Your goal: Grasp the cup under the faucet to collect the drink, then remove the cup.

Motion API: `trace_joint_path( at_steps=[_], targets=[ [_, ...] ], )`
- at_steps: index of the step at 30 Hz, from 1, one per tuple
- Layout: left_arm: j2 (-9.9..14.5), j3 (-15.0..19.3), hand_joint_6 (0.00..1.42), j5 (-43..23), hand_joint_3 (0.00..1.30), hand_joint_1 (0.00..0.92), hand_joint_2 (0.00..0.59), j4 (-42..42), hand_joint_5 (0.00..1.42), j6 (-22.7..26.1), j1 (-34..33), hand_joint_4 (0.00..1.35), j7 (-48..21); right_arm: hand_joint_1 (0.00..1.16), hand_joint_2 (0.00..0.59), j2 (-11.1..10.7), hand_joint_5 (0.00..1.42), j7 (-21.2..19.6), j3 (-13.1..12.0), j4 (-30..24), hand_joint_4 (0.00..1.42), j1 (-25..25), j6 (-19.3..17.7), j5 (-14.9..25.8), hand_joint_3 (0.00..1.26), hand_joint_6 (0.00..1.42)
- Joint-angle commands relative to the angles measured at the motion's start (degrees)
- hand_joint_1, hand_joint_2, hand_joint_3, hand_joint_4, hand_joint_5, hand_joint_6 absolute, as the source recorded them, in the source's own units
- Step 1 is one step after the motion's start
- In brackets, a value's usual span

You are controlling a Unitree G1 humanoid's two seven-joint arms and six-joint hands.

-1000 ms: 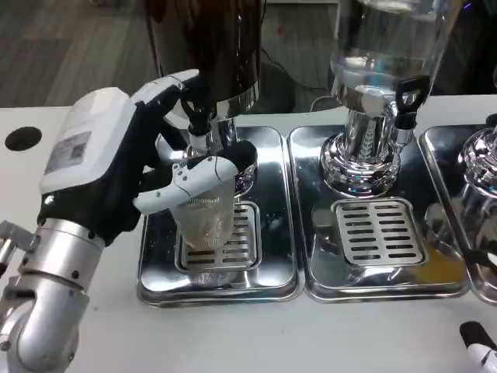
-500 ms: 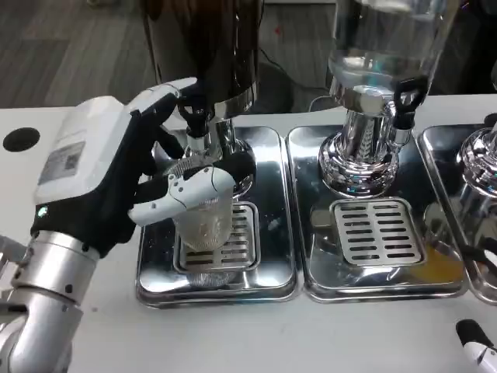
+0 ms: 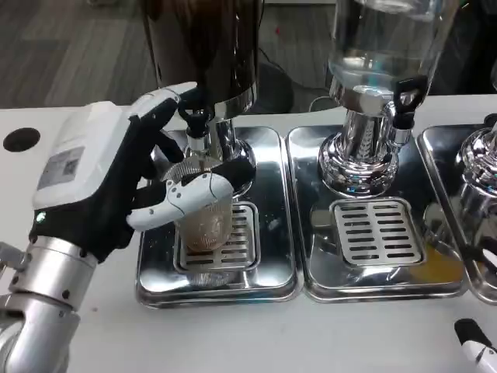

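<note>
A clear glass cup [image 3: 205,220] is held above the slotted grate of the left drip tray [image 3: 273,268], right under the black faucet [image 3: 194,118] of the dark drink dispenser [image 3: 206,47]. My left hand [image 3: 116,183] wraps the cup from the left, thumb across its front and fingers behind it near the faucet. Brownish liquid tints the glass. Only the fingertips of my right hand [image 3: 475,346] show at the lower right corner; I cannot tell how they lie.
A second dispenser [image 3: 380,70] with a clear tank stands on the middle tray [image 3: 318,264], its black tap [image 3: 405,97] over a slotted grate. A third chrome base [image 3: 480,163] sits at the right edge. A black hole [image 3: 20,139] marks the table at far left.
My left hand has shifted slightly left and down around the cup. The glass now looks more brown than a second ago.
</note>
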Motion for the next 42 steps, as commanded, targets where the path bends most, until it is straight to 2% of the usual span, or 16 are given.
trace_joint_path(
  at_steps=[1, 42],
  targets=[
    [0.61, -0.62, 0.90, -0.16, 0.29, 0.000, 0.025, 1.85, 0.62, 0.75, 1.76, 0.22, -1.81, 0.41, 0.365, -0.47, 0.00, -0.22, -0.19, 0.29, 0.00, -0.12, -0.22, 0.24, 0.12, 0.00],
    [1.31, -1.76, 0.91, -0.62, 0.29, 0.000, 0.025, 2.02, 0.61, 0.93, 2.11, 0.21, -2.55, 0.41, 0.365, -0.23, 0.00, -0.14, 0.15, -0.56, 0.00, -0.22, -0.24, 0.01, 0.12, 0.00]
  ],
)
